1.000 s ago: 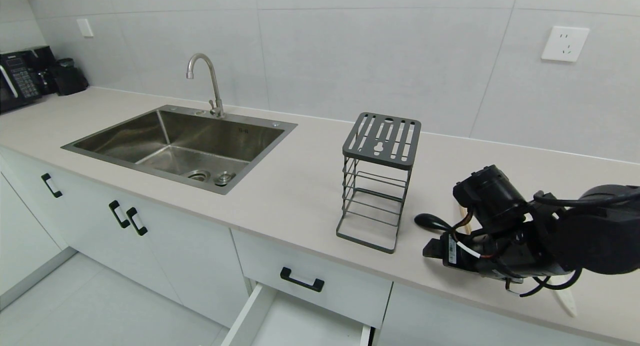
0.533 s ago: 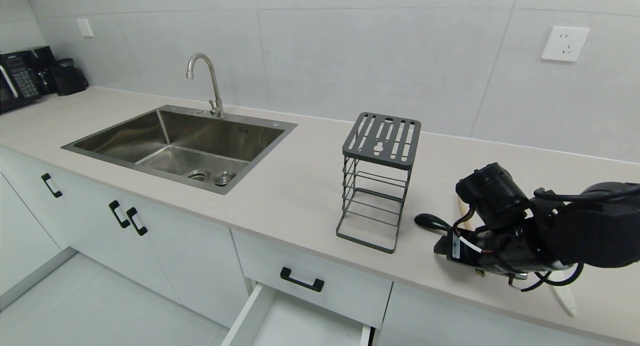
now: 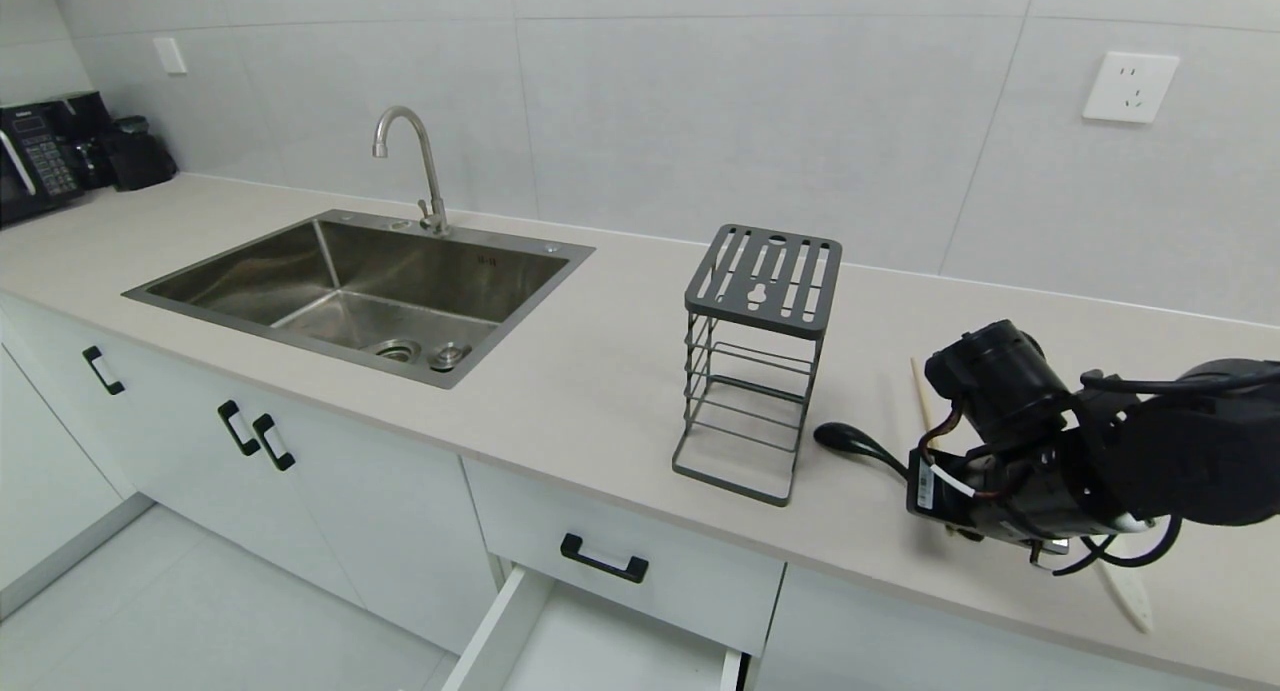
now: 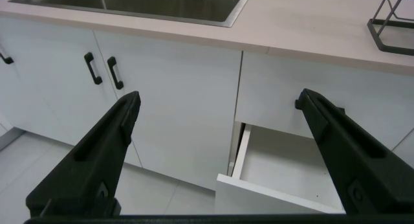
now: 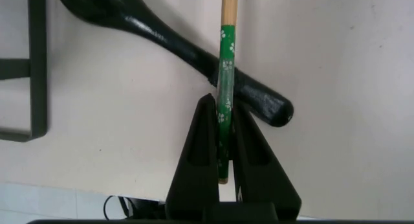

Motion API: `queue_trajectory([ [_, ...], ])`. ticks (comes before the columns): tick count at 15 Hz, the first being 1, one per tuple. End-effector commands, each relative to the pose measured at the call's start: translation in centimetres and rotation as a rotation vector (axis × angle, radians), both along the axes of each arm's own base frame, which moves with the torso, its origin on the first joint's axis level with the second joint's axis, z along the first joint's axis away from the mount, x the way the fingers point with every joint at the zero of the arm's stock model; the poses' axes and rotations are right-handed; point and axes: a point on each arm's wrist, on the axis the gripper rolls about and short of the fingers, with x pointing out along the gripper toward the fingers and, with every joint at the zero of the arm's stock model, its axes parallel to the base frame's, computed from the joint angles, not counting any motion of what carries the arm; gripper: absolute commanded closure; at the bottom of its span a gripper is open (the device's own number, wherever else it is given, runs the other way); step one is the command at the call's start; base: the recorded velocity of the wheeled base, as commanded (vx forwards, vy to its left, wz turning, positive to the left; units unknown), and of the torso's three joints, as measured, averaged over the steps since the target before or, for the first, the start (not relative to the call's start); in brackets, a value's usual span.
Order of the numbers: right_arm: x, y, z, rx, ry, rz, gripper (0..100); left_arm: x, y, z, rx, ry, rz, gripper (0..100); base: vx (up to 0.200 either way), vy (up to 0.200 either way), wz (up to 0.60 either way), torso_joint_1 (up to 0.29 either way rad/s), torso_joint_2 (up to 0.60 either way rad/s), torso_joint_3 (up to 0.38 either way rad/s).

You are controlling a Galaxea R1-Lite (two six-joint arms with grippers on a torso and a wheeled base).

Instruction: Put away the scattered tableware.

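1. The right gripper is low over the counter, to the right of the rack and near the front edge.
2. Its jaws are clenched on a chopstick, gripping the green patterned part near one end. The bare wooden end points away toward the wall.
3. In the head view the chopstick shows as a thin pale stick coming out from behind the right wrist. I cannot tell whether it rests on the counter or is held just above it.
4. A black spoon lies flat on the counter. The chopstick crosses over its handle just beyond the fingertips, and the handle's blunt end lies beside the right finger.
5. In the head view the spoon has its bowl toward the rack, near the rack's foot but apart from it.
6. The rack stands upright on the counter between the sink and the right arm. It is a dark wire frame with a slotted top.
7. The left gripper hangs in front of the cabinets above counter height, its jaws spread wide with nothing between them.
8. A drawer below the counter stands pulled out, under the rack's part of the counter.
9. A small white piece lies on the counter by the right arm; what it is I cannot tell.
10. A faucet stands behind the sink.
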Motion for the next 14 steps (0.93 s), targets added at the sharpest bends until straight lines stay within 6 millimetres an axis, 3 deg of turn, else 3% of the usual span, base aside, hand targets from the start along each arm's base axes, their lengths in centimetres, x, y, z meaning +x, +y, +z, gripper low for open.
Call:
queue_trajectory([
  [1, -0.5, -0.5, 1.6, 0.026, -0.052, -0.008, 100, 0.0, 0.0, 0.0, 0.000, 0.001, 0.000, 0, 0.000, 0.000, 0.00, 0.000, 0.00, 0.000],
  [3, -1.1, -1.2, 3.0, 0.046, -0.097, -0.019, 100, 0.0, 0.0, 0.0, 0.000, 0.000, 0.000, 0, 0.000, 0.000, 0.00, 0.000, 0.00, 0.000],
  [6, -3.3, -2.3, 6.6, 0.070, -0.235, 0.007, 100, 0.0, 0.0, 0.0, 0.000, 0.000, 0.002, 0, 0.000, 0.000, 0.00, 0.000, 0.00, 0.000],
  [9, -5.6, -3.1, 10.4, 0.036, -0.427, 0.142, 100, 0.0, 0.0, 0.0, 0.000, 0.000, 0.000, 0, 0.000, 0.000, 0.00, 0.000, 0.00, 0.000],
  [10, -5.6, -3.1, 10.4, 0.036, -0.427, 0.142, 100, 0.0, 0.0, 0.0, 0.000, 0.000, 0.000, 0, 0.000, 0.000, 0.00, 0.000, 0.00, 0.000],
  [11, -6.9, -3.0, 11.6, 0.022, -0.519, 0.221, 100, 0.0, 0.0, 0.0, 0.000, 0.001, 0.000, 0, 0.000, 0.000, 0.00, 0.000, 0.00, 0.000],
  [14, -8.7, -3.5, 11.0, -0.021, -0.582, 0.302, 100, 0.0, 0.0, 0.0, 0.000, 0.001, 0.002, 0, 0.000, 0.000, 0.00, 0.000, 0.00, 0.000],
])
